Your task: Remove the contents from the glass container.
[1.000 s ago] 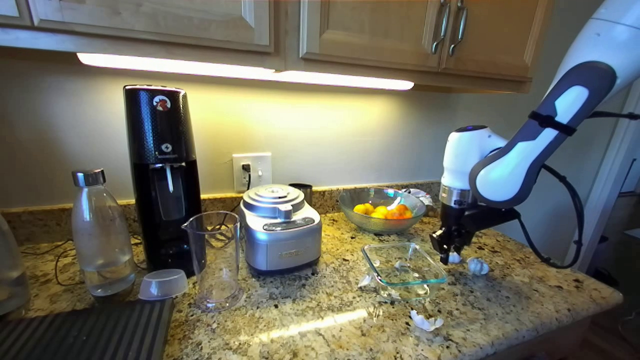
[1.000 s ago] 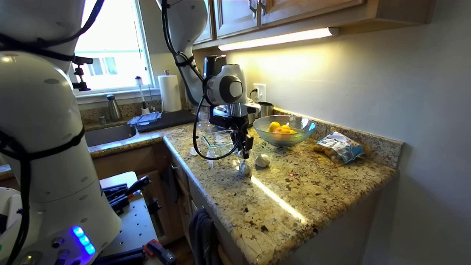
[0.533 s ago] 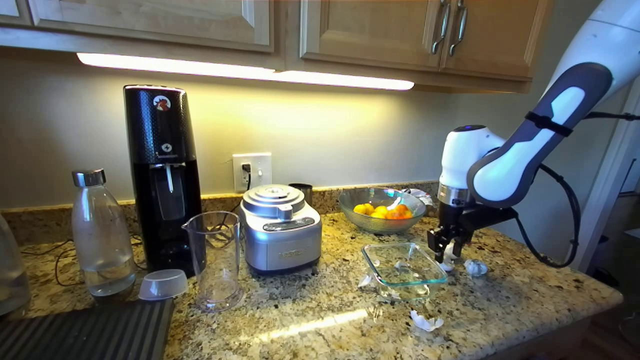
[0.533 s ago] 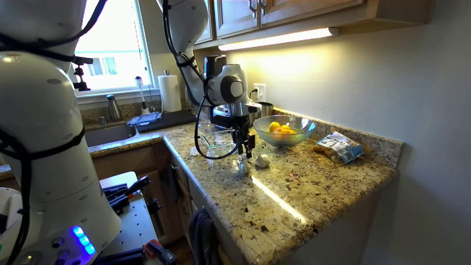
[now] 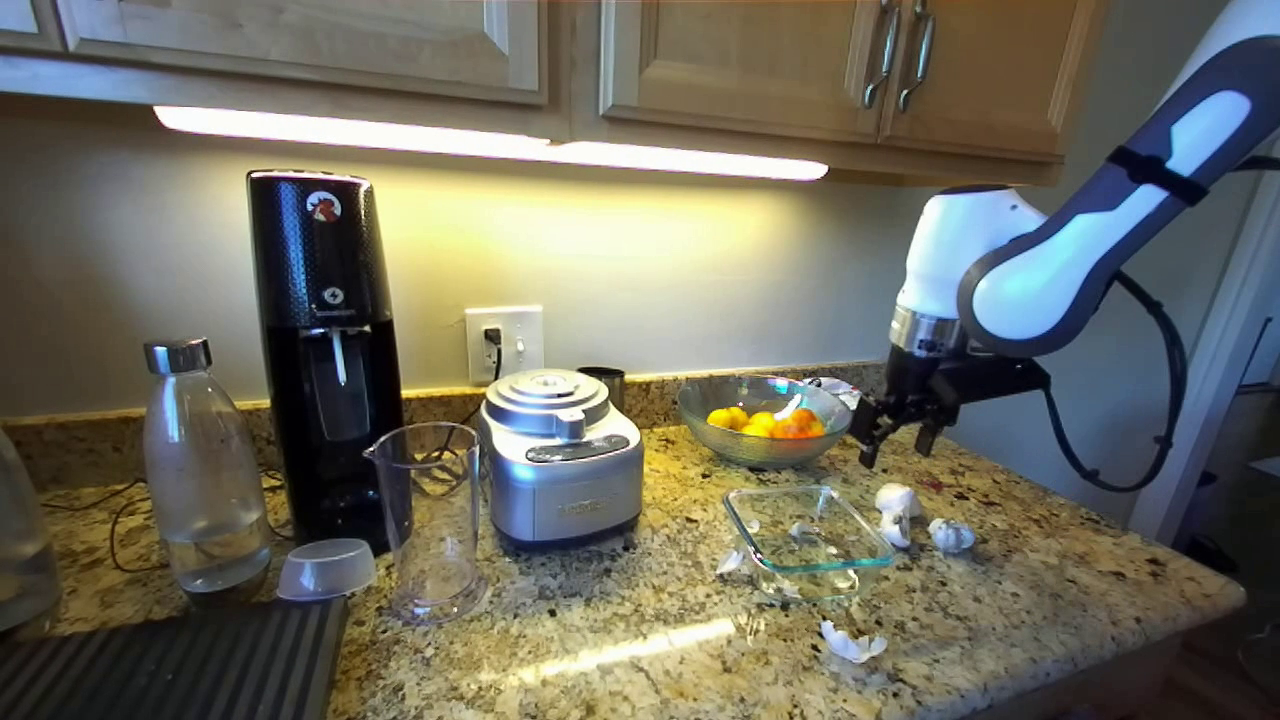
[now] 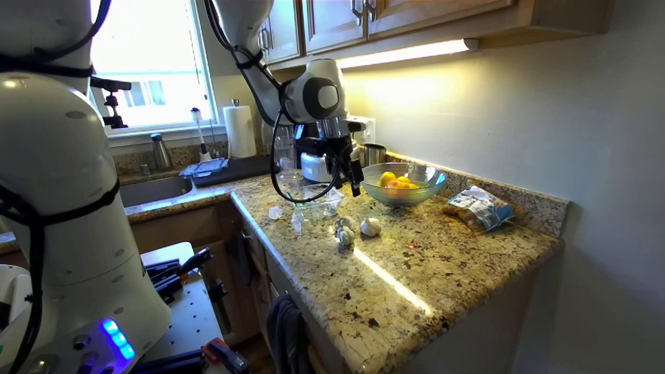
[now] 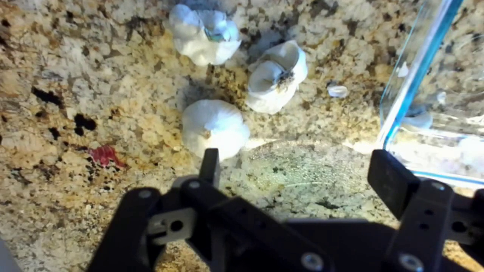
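Observation:
Three white, rounded, garlic-like pieces, the contents, rest on the counter beside the glass container: a bluish-tinged one, a hollowed one and a fuller one. The clear glass container stands close by at the right of the wrist view, and its rim shows whole in an exterior view. Small pale scraps appear in or through its glass. My gripper is wide open with nothing between its fingers. In an exterior view the gripper hangs above the white pieces, apart from them.
A glass bowl of fruit sits behind the dish. To its left are a food processor and a clear jug. White peel lies in front of the dish. A snack bag rests near the wall.
The jaws have opened and let go of a white piece, which stays on the counter beside the others. My gripper has then risen clear of them.

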You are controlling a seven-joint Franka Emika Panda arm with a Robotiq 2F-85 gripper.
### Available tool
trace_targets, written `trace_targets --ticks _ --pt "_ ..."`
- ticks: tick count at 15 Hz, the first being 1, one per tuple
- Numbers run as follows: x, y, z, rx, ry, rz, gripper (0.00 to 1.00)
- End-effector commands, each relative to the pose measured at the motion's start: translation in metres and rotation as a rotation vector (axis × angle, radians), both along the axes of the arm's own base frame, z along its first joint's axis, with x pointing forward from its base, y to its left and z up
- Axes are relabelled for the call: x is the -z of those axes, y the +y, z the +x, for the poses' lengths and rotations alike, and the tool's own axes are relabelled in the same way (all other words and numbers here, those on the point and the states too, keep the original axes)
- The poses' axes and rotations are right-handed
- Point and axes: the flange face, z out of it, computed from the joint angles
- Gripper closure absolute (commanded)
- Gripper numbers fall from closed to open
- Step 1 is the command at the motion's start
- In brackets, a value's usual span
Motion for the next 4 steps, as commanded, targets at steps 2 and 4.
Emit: trace_targets --ticks 2,4 --pt "-0.015 -0.002 -0.005 0.001 -0.018 0.007 0.0" --pt "-0.019 -0.001 -0.005 -0.001 -0.025 0.009 0.0"
